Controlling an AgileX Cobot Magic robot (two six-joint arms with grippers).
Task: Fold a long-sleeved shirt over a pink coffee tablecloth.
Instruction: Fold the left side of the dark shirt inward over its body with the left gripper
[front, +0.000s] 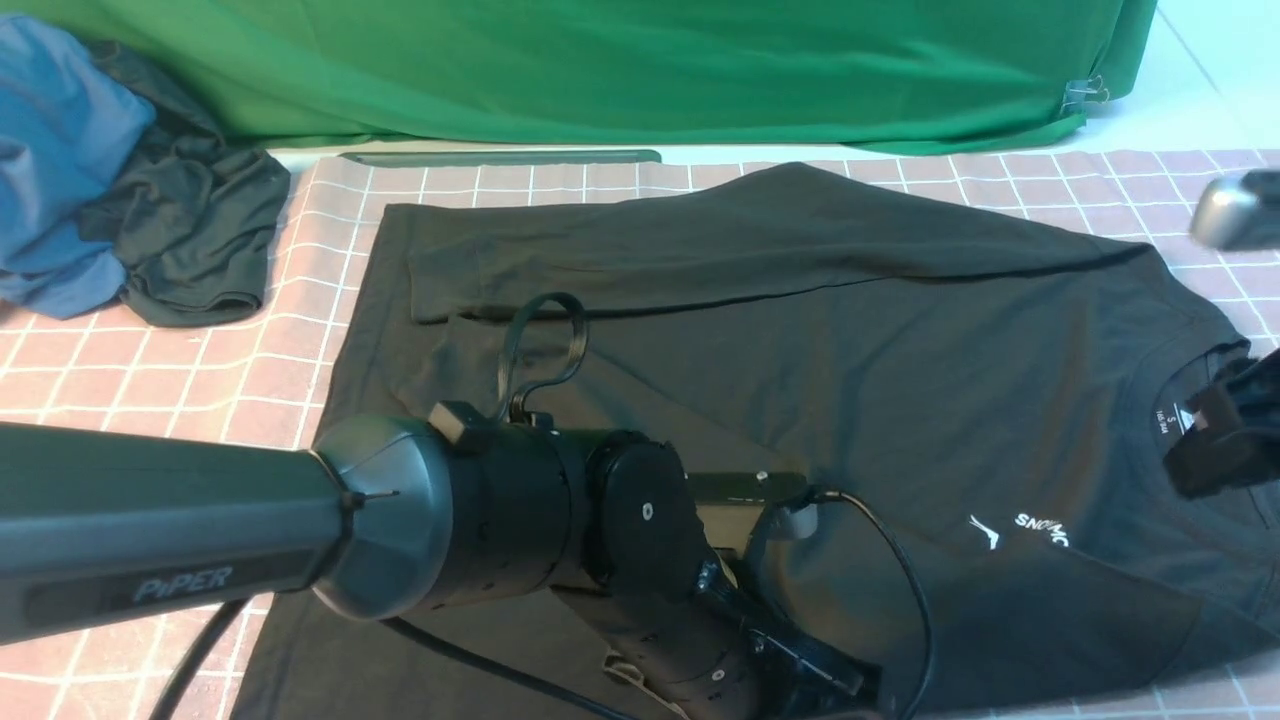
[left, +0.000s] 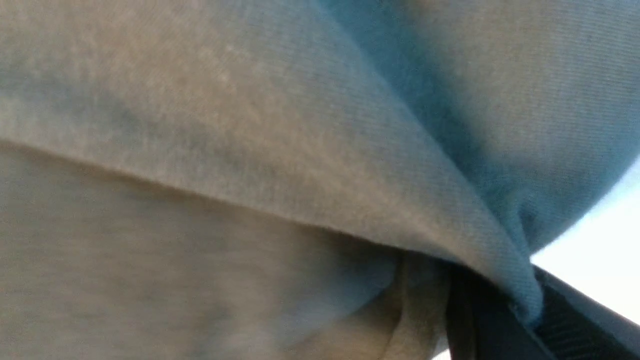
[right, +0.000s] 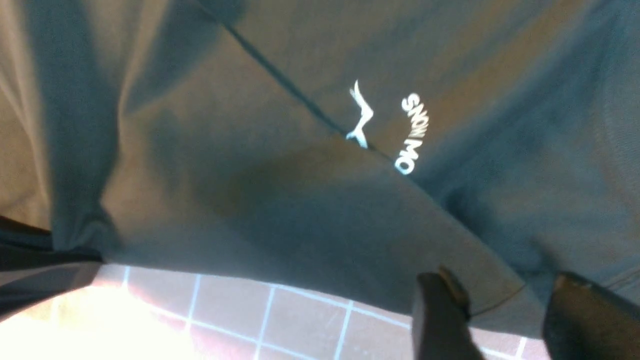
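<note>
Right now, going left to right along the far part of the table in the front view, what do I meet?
blue garment → dark garment bundle → long-sleeved shirt → blurred grey object at the right edge

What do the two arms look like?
Left arm: dark grey tubular link embossed PiPER, rounded collar, black cylindrical wrist joints, looped black cable on top, thinner black cable off the wrist. Right arm: only a black wrist end shows. Right gripper: two black fingers.
</note>
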